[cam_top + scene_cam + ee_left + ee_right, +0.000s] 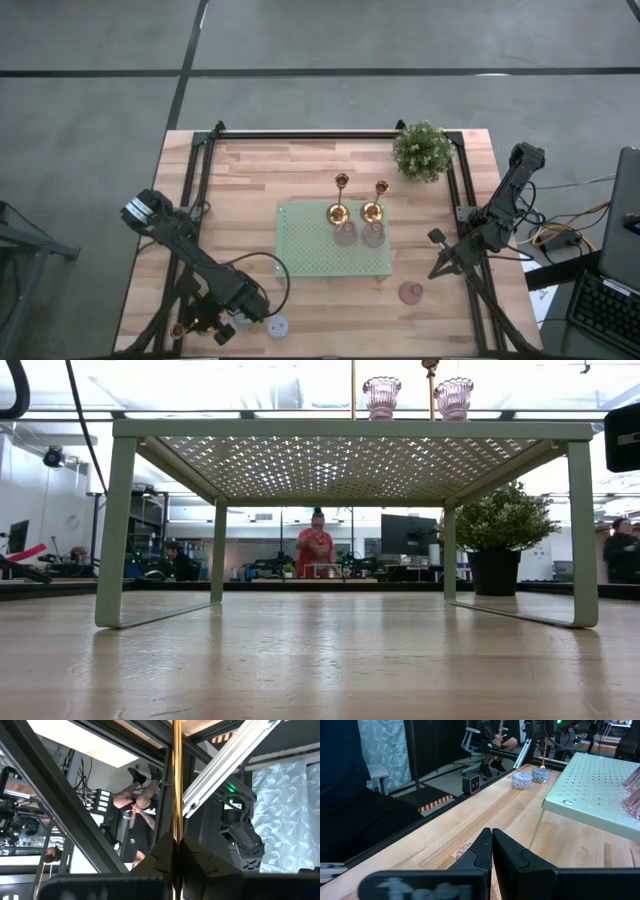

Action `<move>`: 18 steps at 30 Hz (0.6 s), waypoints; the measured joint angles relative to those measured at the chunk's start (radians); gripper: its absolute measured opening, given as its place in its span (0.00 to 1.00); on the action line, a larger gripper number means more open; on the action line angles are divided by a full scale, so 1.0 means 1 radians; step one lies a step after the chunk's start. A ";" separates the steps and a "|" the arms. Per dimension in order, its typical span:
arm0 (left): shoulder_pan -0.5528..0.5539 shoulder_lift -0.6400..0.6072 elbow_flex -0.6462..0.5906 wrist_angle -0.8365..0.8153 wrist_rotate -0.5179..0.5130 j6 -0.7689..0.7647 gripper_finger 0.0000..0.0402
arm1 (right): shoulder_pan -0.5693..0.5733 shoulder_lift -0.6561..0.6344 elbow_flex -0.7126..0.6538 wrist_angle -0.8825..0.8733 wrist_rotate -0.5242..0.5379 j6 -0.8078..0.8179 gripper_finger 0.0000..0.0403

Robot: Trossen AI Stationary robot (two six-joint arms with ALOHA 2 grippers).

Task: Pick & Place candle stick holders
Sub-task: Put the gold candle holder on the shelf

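The middle of the tabletop (250,180) is taken by a green perforated rack (310,250) on four legs; the low view shows open room under it, between the legs. On the far right part of the rack stand two gold holders (340,205) and, just in front of them, two pink glass holders (346,234), so a claw coming from above meets them there, while the left part of the rack is bare. A potted plant (421,150) blocks the far right corner. The near right side holds one pink holder (410,292); a pale holder (277,325) lies at the near edge.
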 joint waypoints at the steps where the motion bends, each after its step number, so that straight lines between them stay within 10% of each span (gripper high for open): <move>1: 0.000 0.000 0.000 0.000 0.000 0.007 0.05 | 0.000 0.000 0.000 0.000 0.000 0.001 0.02; 18: 0.125 -0.201 0.093 0.004 -0.097 -0.277 0.05 | 0.000 0.000 0.000 0.000 0.000 0.000 0.02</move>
